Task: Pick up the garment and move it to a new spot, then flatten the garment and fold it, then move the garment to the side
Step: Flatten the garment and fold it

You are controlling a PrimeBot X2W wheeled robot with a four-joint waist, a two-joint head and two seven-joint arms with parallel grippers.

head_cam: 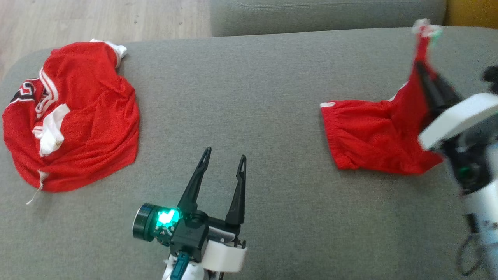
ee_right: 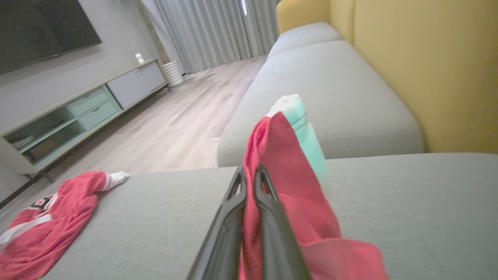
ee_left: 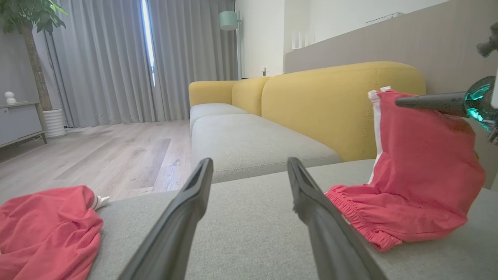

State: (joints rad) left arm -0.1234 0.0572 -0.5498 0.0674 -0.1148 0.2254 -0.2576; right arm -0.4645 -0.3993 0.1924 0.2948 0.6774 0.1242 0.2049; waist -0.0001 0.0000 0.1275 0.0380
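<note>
A: State of right gripper [ee_right: 249,173]?
B: Clamped on red shorts [head_cam: 369,136], one corner lifted, rest lying on grey cushion [head_cam: 253,85], right side.
A: And left gripper [head_cam: 225,153]?
B: Spread wide, empty, mid-cushion. Red jersey [head_cam: 78,116] far left.

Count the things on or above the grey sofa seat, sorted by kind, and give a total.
red jersey: 1
red shorts: 1
grippers: 2 (left gripper open, right gripper shut on the red shorts)
total: 4
</note>
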